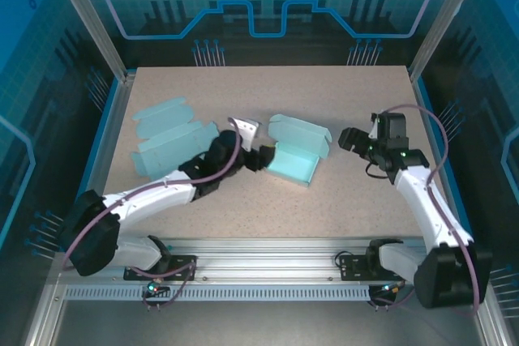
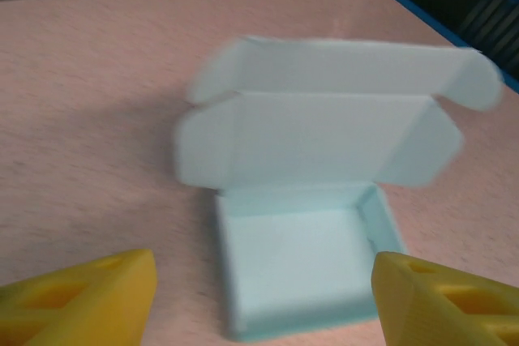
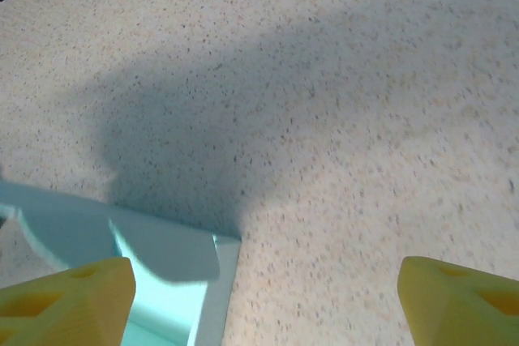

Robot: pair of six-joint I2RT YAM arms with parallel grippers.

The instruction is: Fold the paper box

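Observation:
The light blue paper box (image 1: 293, 161) lies mid-table as a shallow tray with its lid (image 1: 302, 130) standing open at the far side. In the left wrist view the tray (image 2: 296, 261) sits just ahead of my yellow fingertips (image 2: 81, 301), and the lid (image 2: 324, 131) with its side flaps stands behind it. My left gripper (image 1: 263, 156) (image 2: 263, 305) is open at the box's left edge and holds nothing. My right gripper (image 1: 350, 138) (image 3: 263, 305) is open a little to the right of the box, over bare table. A box corner (image 3: 162, 257) lies by its left finger.
Flat unfolded light blue box blanks (image 1: 169, 138) lie at the table's left, beside my left arm. Blue rails (image 1: 109, 115) edge the table on both sides. Speckled tabletop (image 1: 357, 200) stretches in front of and behind the box.

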